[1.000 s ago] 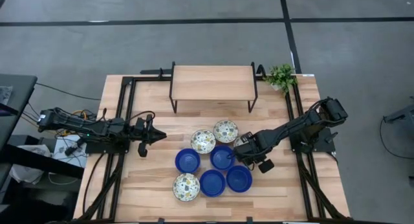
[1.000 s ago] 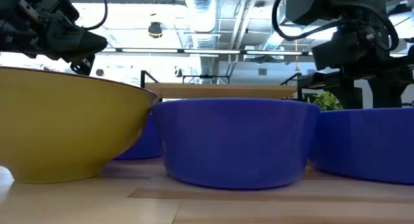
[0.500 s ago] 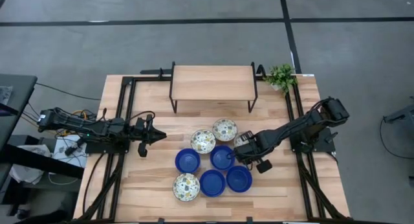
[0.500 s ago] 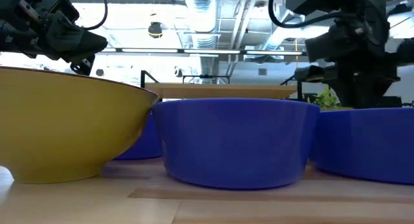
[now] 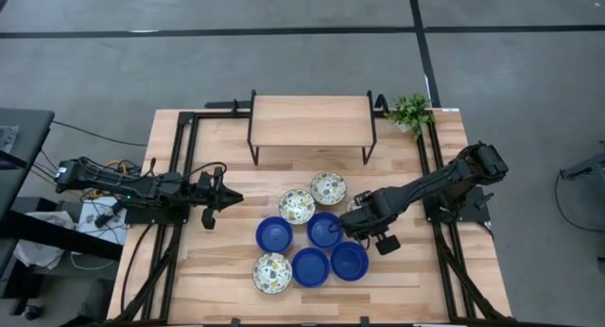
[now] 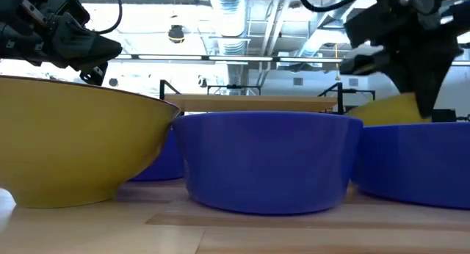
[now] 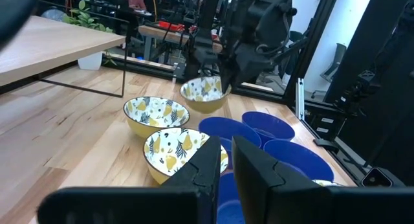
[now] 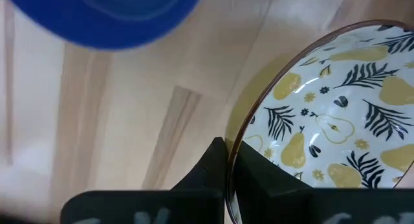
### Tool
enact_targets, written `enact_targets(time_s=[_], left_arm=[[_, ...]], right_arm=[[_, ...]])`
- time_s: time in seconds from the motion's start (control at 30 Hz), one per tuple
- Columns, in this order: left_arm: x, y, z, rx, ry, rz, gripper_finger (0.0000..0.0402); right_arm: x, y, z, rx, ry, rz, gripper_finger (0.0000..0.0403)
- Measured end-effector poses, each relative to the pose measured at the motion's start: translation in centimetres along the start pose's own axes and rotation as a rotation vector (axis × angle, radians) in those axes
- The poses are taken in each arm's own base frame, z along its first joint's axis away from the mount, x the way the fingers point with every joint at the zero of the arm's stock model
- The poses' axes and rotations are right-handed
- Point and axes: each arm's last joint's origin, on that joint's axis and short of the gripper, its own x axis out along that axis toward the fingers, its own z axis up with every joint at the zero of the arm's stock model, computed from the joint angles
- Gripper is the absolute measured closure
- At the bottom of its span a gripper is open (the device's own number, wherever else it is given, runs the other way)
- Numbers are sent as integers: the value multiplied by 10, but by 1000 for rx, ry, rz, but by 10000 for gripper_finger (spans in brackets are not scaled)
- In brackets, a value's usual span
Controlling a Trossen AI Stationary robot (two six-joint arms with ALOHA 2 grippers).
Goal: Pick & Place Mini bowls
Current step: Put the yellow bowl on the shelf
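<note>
Four cobalt blue mini bowls and patterned mini bowls stand on their bases in a cluster at the table's middle. My right gripper is shut on one patterned bowl and holds it above the table; it also shows in the left wrist view and the low view. In the left wrist view another patterned bowl stands on the table below it, also seen in the high view. My left gripper waits shut, above the table to the cluster's left. My right gripper pinches the patterned bowl's rim on the side toward the table's right, with one finger inside the bowl and one outside. The fingers point almost straight down. The bowl is lifted clear of the table, its opening up.
A wooden shelf on black legs stands at the far middle, and a small potted plant at the far right. Black rails run along both table sides. Bare wood lies left of the bowls.
My right gripper has risen with the patterned bowl, which now hangs clear of the table and shows above the blue bowls in the low view. It has also drifted slightly toward the far edge.
</note>
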Motion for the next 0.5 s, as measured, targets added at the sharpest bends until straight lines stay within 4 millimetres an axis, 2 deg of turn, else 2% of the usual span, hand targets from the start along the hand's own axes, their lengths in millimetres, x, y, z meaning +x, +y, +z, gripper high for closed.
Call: enact_targets(time_s=[0.1,0.23,0.5], left_arm=[[0,0,0,0,0,0,362],[0,0,0,0,1,0,362],[0,0,0,0,-1,-1,362]], right_arm=[[-15,2,1,-13,13,4,402],[-36,6,2,-52,7,100,402],[-82,8,15,-186,-204,341,402]])
